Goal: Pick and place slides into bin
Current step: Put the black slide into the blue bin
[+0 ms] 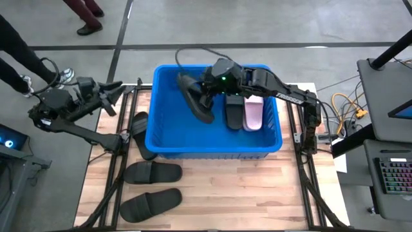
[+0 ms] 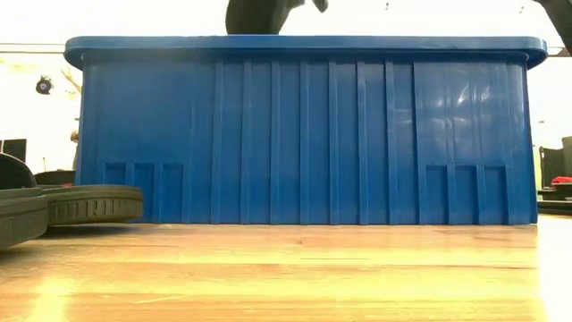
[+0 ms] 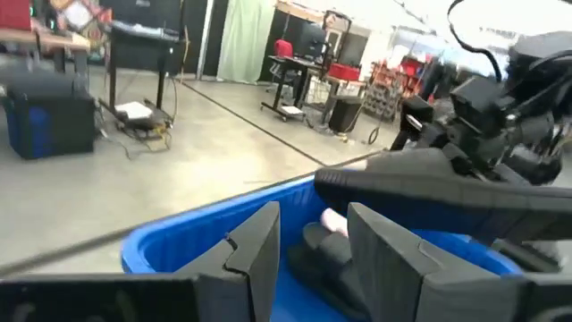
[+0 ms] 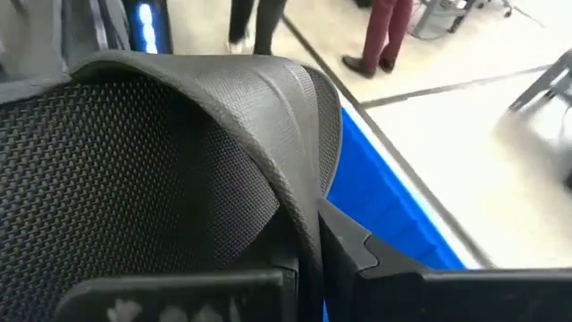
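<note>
The blue bin (image 1: 166, 149) stands mid-table. Inside it lie a black slide (image 1: 234, 113) and a pale pink slide (image 1: 253, 113), side by side. My right gripper (image 1: 209, 95) is over the bin's far left part, shut on another black slide (image 1: 192, 96), which also fills the right wrist view (image 4: 143, 170). Three more black slides lie on the table: one against the bin's left wall (image 1: 138, 132) and two at the near left (image 1: 152, 173) (image 1: 151, 203). My left gripper (image 1: 114, 90) is open and empty, raised beyond the bin's left side. My right gripper pinches the black slide's wide strap at its edge (image 4: 299, 201) between its two fingers (image 4: 350, 249), coming from the table's right. The slide hangs tilted above the bin.
The bin's ribbed front wall (image 2: 304, 134) fills the low view, with a black slide's sole (image 2: 80, 204) at the left. The wooden tabletop (image 1: 257, 193) lies bare near the bin's right front. People's legs (image 1: 87, 16) stand beyond the far edge.
</note>
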